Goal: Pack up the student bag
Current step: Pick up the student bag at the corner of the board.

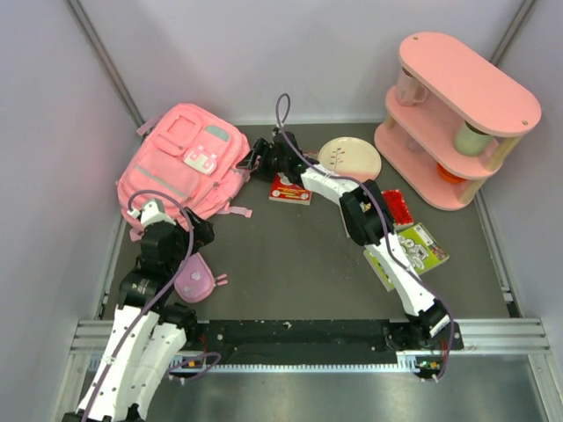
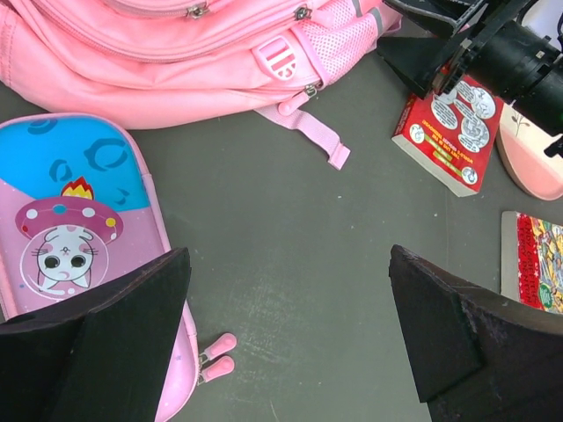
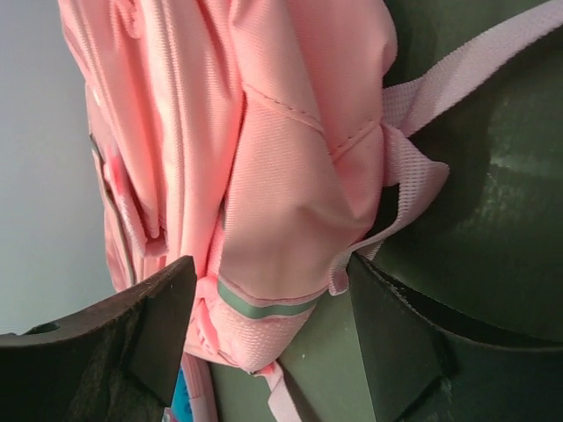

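The large soft pink fabric backpack [image 1: 180,163] lies at the overhead view's upper left, seemingly zipped. The right gripper [image 3: 273,286] straddles its corner, jaws part-spread round the fabric; whether they pinch it I cannot tell. The left gripper [image 2: 290,255] gapes wide beside a small pink cartoon pouch [image 2: 70,220]. Likely step: bracing the bag for opening; next needs a firm hold
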Tool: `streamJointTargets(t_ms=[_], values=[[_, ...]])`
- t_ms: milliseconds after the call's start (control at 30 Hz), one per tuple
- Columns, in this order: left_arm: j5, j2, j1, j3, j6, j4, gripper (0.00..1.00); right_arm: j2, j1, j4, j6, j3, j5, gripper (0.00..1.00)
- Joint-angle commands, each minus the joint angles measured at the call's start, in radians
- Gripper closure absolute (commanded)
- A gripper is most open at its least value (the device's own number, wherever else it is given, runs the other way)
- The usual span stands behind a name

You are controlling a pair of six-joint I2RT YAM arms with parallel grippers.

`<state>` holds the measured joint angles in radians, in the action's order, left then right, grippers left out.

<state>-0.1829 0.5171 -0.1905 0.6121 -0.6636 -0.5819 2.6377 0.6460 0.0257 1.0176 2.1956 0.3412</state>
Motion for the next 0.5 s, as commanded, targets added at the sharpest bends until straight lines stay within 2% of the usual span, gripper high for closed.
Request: streamJointTargets(t_ms=[0,100,167,267,300,400,433,467], values=[[0.017,-0.038,0.005,-0.031,-0.017,-0.001,0.01,0.03,0.026,0.002,-0.01,0.058,-0.025,0.32],[0.023,-0.052,0.005,-0.035,-0.014,-0.007,0.01,0.036,0.029,-0.015,-0.017,0.058,-0.028,0.43],[0.039,-0.054,0.005,-0.037,-0.01,-0.01,0.01,0.041,0.03,-0.018,-0.025,0.059,-0.028,0.43],[0.056,-0.054,0.005,-0.04,-0.002,-0.015,0.01,0.05,0.034,-0.02,-0.03,0.078,-0.027,0.32],[0.06,-0.055,0.005,-0.04,-0.001,-0.015,0.01,0.051,0.035,-0.021,-0.03,0.085,-0.027,0.25],[0.069,-0.057,0.005,-0.048,0.002,-0.015,0.01,0.061,0.04,-0.023,-0.03,0.107,-0.025,0.2],[0.071,-0.057,0.005,-0.051,0.002,-0.015,0.01,0.064,0.043,-0.023,-0.033,0.124,-0.027,0.21],[0.08,-0.054,0.005,-0.043,0.01,-0.01,0.01,0.074,0.047,-0.023,-0.034,0.14,-0.024,0.46]])
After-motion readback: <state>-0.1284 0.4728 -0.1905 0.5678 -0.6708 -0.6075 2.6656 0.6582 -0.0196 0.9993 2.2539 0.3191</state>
